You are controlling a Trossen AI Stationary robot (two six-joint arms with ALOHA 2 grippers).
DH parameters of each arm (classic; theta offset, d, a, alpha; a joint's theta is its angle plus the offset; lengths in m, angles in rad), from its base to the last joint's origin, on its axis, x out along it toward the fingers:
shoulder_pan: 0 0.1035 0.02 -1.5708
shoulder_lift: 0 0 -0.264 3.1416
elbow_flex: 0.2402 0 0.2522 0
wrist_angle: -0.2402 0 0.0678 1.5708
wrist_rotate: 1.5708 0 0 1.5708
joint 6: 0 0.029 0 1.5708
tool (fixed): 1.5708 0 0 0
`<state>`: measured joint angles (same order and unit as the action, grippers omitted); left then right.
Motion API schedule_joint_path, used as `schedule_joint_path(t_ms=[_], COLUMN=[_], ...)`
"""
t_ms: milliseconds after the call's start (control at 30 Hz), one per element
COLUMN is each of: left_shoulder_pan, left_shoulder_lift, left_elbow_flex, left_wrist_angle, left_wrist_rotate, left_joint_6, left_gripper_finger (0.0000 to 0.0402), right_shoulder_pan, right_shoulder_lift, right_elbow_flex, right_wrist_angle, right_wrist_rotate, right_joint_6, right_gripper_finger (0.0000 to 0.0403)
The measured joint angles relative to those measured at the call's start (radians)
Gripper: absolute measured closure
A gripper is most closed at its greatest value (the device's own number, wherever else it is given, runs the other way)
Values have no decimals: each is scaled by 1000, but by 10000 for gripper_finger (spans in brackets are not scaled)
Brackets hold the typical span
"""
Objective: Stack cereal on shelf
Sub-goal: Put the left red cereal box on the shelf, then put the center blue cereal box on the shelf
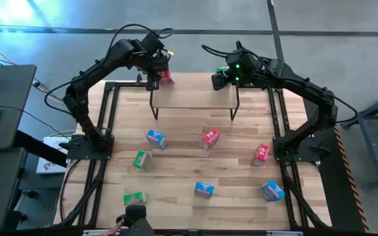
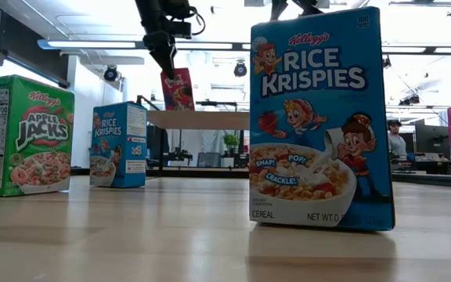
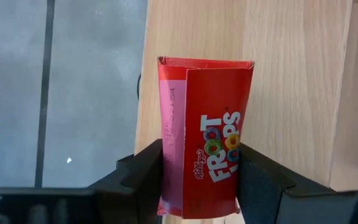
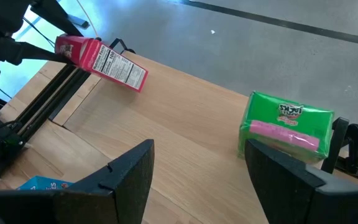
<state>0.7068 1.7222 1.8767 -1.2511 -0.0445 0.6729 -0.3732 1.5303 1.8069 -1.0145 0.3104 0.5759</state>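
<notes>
One red Froot Loops box (image 3: pixel 204 165) clamped in left end effector (image 3: pixel 197 180); right end effector (image 4: pixel 197 177) apart

Shelf (image 1: pixel 192 97) top mostly bare in middle; left claw (image 1: pixel 155 73) with red box (image 1: pixel 166 77) at left end, right claw (image 1: pixel 219 80) open over right end near green box (image 4: pixel 284 126). Counter (image 1: pixel 182 167) front: seven boxes scattered well apart, wide gaps between. Strip between shelf legs and nearest boxes open. Blue box (image 2: pixel 319 117) close to low camera blocks right half of view.
</notes>
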Motion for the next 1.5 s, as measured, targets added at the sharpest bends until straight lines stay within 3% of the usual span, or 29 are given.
schedule_joint_path(t_ms=[333,1000,1500], left_shoulder_pan=[0,0,-1], left_shoulder_lift=[0,-1,-3], left_elbow_flex=[0,2,97], left_wrist_angle=[20,38,-21], left_wrist_rotate=[8,-47,-97], left_joint_6=[37,21,-56], left_gripper_finger=[194,192,192], right_shoulder_pan=[0,0,0], right_shoulder_lift=[0,0,0], right_elbow_flex=[0,0,0], right_wrist_angle=[0,0,0], right_wrist_rotate=[0,0,0], right_joint_6=[0,0,0], right_gripper_finger=[159,159,159])
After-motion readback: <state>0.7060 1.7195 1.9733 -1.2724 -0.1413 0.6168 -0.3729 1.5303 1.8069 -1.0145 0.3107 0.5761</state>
